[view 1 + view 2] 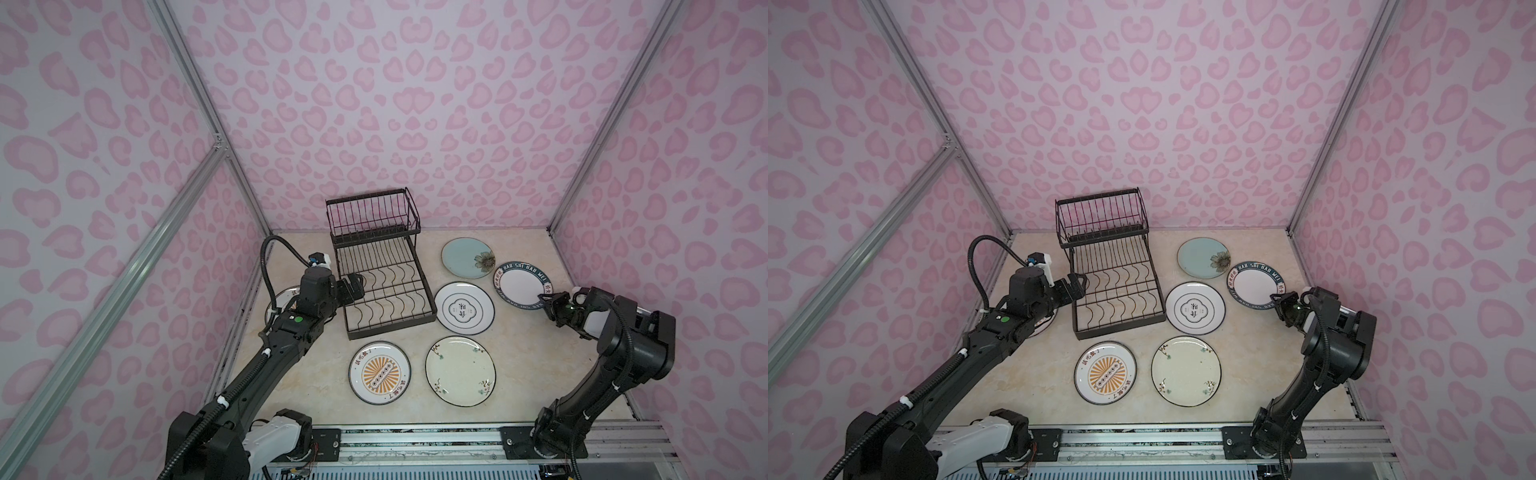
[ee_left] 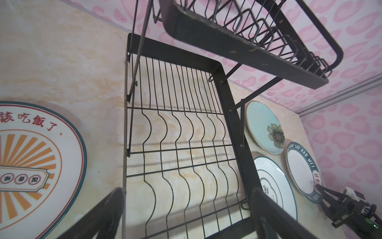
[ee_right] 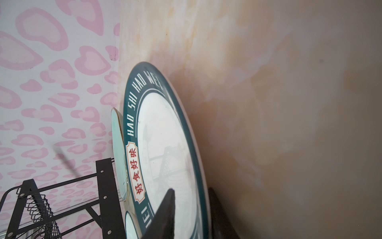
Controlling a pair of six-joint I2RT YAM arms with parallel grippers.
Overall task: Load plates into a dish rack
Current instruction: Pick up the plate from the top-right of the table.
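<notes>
The black wire dish rack (image 1: 394, 325) stands at the back middle of the table and holds nothing. Plates lie flat around it: an orange sunburst plate (image 1: 379, 372), a floral-sprig plate (image 1: 460, 370), a quatrefoil plate (image 1: 464, 308) and a blue-green flower plate (image 1: 467, 257). A second sunburst plate (image 1: 282, 300) lies mostly hidden under my left arm. My right gripper (image 1: 544, 300) is closing on the near rim of the navy lettered-rim plate (image 1: 519, 286), one finger over it and one under (image 3: 191, 190). My left gripper (image 2: 187, 195) hangs open at the rack's lower left side.
Pink patterned walls with aluminium posts close in the table on three sides. A metal rail (image 1: 415, 440) carrying both arm bases runs along the front edge. Bare marble tabletop (image 1: 540, 374) lies in front of the right arm.
</notes>
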